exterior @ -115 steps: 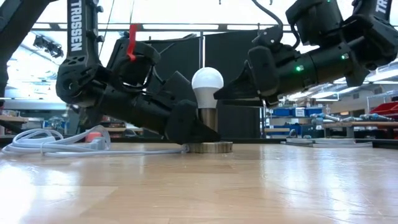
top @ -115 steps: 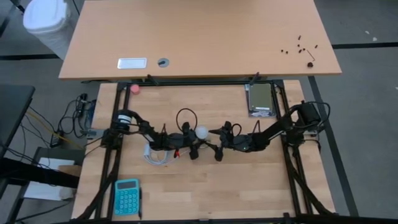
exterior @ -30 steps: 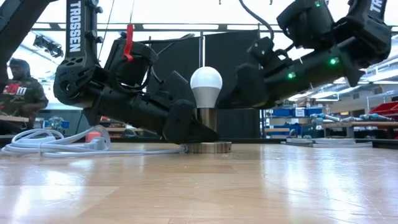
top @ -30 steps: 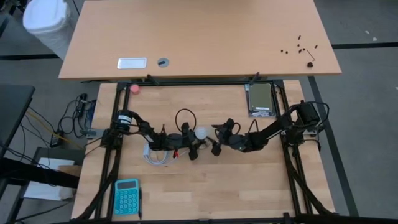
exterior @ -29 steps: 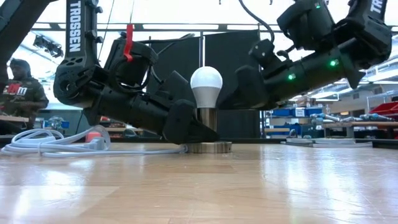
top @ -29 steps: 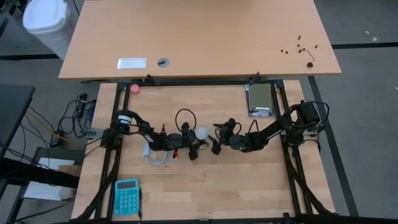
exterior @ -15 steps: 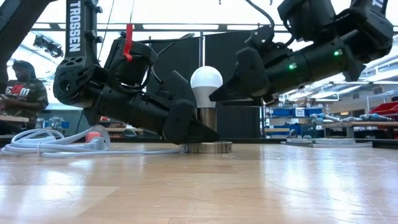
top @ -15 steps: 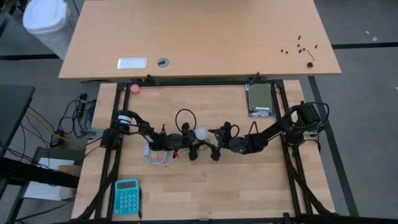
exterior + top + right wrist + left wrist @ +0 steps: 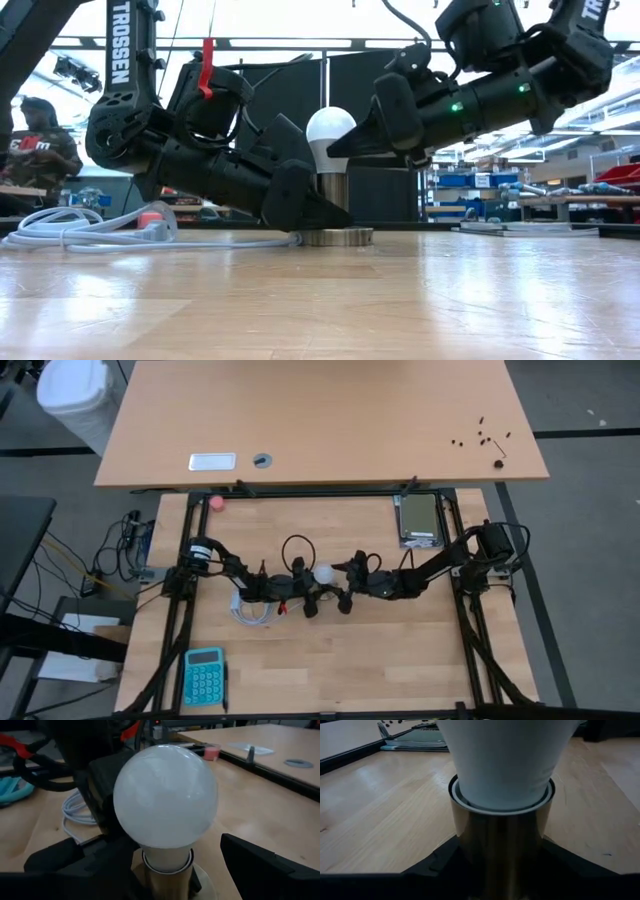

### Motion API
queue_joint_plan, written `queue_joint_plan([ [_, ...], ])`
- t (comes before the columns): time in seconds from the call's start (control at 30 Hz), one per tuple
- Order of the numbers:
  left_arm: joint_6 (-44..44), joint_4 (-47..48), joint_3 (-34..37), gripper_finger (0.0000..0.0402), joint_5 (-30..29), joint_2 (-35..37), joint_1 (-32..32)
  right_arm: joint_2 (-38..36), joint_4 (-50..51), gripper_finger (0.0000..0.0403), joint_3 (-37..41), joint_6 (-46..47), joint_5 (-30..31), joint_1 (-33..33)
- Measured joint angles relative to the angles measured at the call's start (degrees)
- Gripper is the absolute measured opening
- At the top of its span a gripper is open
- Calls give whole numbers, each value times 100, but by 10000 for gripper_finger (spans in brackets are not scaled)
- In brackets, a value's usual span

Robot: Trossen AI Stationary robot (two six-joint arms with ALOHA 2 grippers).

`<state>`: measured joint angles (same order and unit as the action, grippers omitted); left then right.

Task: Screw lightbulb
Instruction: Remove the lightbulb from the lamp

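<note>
The lightbulb [image 9: 332, 129] stands upright in a metallic socket [image 9: 335, 191] whose round base [image 9: 338, 236] rests on the desk [image 9: 320, 300]. The left gripper [image 9: 300, 205] is down at the socket, jaws pinching its metal barrel from either side — the left wrist view shows the barrel filling the gap between them, the bulb's white neck rising just above. That grip is the anchor, and it should simply hold.

The right gripper [image 9: 352, 143] is level with the globe, jaws spread wide. In the right wrist view the globe sits between them, one dark finger [image 9: 270, 865] standing clear of the glass on one side; the low view puts a fingertip right at the globe's edge, though I cannot tell whether it touches.

The step in hand looks like taking hold of the globe for a turn. To do it well:

- Centre the globe between the right jaws first, so both close on its widest part together and nothing shoves the bulb sideways.
- Close gently — frosted glass is slick and brittle, so squeeze only enough to stop slipping.
- Turn about the bulb's own upright axis, without tilting, or the thread may bind.
- Mind the white cord [image 9: 90, 228] lying behind the left jaws.
</note>
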<state>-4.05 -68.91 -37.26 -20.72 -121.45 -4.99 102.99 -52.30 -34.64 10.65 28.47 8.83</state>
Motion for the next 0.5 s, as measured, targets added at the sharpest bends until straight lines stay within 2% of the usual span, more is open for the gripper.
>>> queue_joint_plan([
  [0.2,-5,-5,2,202,-43,0,7,-1,57,308,-21,-423,-58,-145],
  [0.3,-3,-8,0,202,-45,0,7,1,263,308,10,-470,132,-146],
  [0.4,-11,8,0,202,-69,0,11,-5,331,308,134,-335,515,-140],
  [0.5,5,26,-1,202,-39,2,12,-7,415,308,264,54,1380,-112],
])
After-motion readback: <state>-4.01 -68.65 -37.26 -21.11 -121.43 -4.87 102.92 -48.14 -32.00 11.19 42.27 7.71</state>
